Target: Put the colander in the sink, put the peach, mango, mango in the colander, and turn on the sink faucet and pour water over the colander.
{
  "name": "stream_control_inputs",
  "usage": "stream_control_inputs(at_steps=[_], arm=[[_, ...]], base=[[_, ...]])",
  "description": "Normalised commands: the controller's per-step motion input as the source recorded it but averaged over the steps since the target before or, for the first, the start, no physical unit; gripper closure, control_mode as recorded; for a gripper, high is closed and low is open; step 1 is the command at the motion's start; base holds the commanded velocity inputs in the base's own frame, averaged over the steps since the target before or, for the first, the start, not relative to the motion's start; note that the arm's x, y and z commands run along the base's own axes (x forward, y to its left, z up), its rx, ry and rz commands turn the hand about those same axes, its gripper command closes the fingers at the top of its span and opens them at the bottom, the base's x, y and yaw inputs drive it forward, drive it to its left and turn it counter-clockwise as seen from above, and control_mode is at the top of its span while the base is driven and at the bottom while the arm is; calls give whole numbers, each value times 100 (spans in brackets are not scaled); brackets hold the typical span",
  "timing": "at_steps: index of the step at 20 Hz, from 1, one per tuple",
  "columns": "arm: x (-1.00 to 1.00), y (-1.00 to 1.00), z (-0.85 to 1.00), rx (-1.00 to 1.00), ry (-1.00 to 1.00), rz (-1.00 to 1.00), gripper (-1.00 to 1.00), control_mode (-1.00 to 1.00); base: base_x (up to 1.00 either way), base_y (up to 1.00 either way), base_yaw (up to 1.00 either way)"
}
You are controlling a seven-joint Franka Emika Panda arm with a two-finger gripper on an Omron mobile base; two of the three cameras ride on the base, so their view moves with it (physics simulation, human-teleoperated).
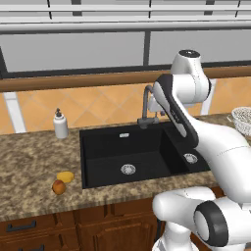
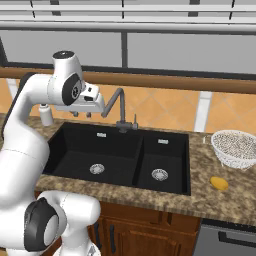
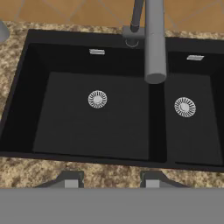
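Granite counter (image 2: 200,197) runs around the black sink (image 1: 103,169), and both basins are bare, with only their silver drains showing. Nearest to the robot in the right base view lies one mango (image 2: 218,183) on the right counter, and just behind it stands the colander (image 2: 235,147), upright, well apart from the sink edge. On the other side, in the left base view, the peach (image 1: 59,187) and a second mango (image 1: 65,176) lie touching or almost touching, left of the sink.

The gripper (image 2: 81,114) hangs above the left basin, near the sink faucet (image 2: 120,107), with its fingers spread wide and nothing between them. In the hand view the small finger tips (image 3: 71,180) point down at the front rim of the sink.

The colander looks light and stiff, a thin wire mesh, so it probably slides or tips easily when pushed. Its rim seems the best place to pinch, one finger inside and one outside. It lies far to the right of the gripper, across both basins, so the arm must travel right. No water runs from the faucet
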Motion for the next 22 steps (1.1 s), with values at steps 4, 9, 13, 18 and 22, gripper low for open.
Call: stream_control_inputs(at_steps=[4, 9, 13, 18, 22], arm=[[-9, -3, 0, 0, 0, -1, -100, -100], [-43, -38, 0, 0, 0, -6, -100, -100], [-25, -81, 0, 0, 0, -2, -100, -100], [-1, -86, 0, 0, 5, 0, -100, -100], [0, -81, 0, 0, 10, -4, -100, -100]], base=[[0, 0, 0], [0, 0, 0], [0, 0, 0], [0, 0, 0], [0, 0, 0]])
